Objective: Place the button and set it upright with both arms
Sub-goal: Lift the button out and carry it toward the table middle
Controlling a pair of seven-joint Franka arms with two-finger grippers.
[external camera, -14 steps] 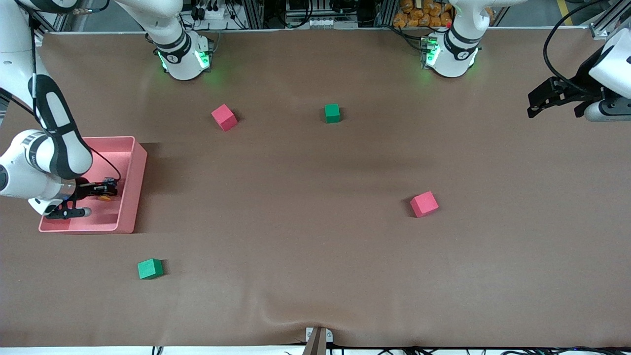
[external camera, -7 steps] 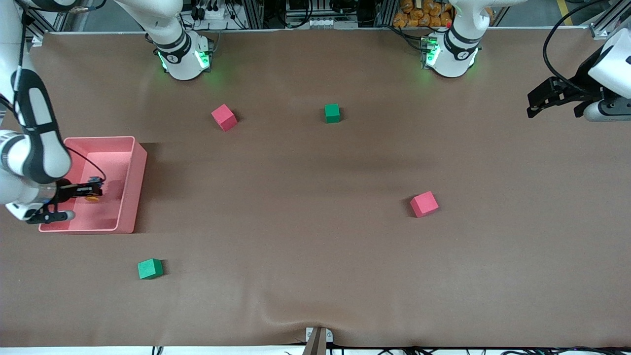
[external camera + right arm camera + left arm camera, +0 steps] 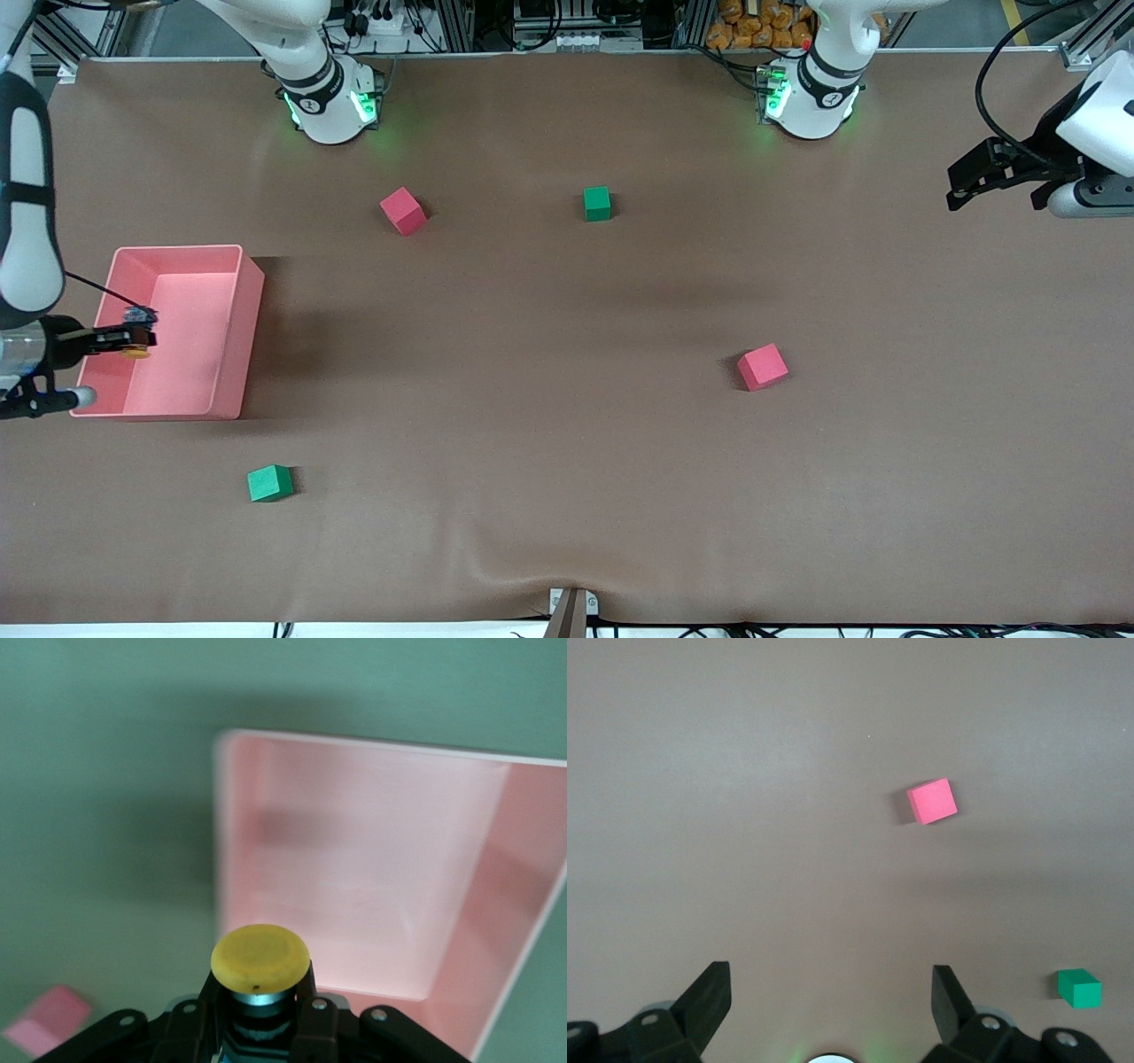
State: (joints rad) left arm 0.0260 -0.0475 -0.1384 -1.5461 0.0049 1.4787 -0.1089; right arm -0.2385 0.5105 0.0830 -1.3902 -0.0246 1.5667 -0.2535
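The button, with a round orange cap on a black body, is held up in the air by my right gripper, which is shut on it. They hang over the pink bin, above its wall toward the right arm's end of the table. In the right wrist view the cap faces the camera between the black fingers of the right gripper, with the bin's floor below. My left gripper waits open and holds nothing above the left arm's end of the table; its fingers stand wide apart.
Two red cubes and two green cubes lie scattered on the brown table. The left wrist view shows a red cube and a green cube. A pink cube shows in the right wrist view.
My right gripper has carried the button from over the bin's middle toward the right arm's end of the table. The left arm has not moved.
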